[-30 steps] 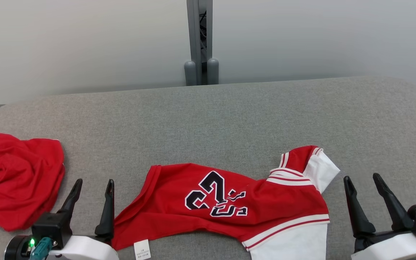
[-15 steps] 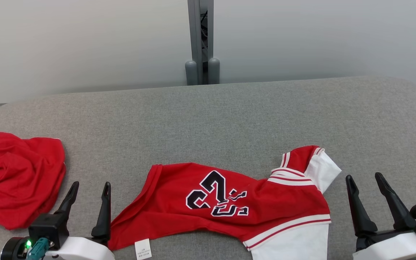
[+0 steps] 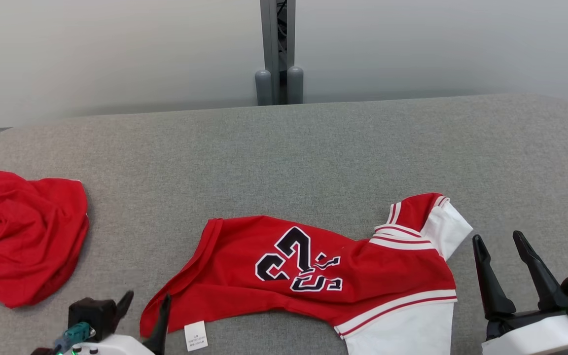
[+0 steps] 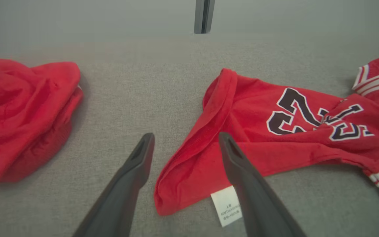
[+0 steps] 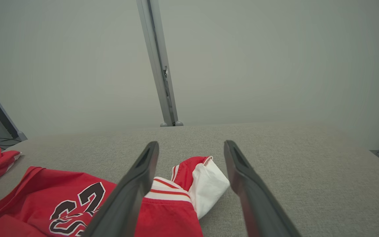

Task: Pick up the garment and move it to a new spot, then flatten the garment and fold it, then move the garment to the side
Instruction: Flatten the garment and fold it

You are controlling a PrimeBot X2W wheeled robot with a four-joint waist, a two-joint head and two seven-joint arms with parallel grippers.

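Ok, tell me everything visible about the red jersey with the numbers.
The jersey is red knit fabric with dark, white-outlined numerals distorted by wrinkles, red-and-white striped trim, white sections at its right end and a white care tag at its near-left corner. It lies crumpled and unfolded, stretched left to right on the grey fabric surface near the front edge. The open left gripper brackets its left corner; contact cannot be told.
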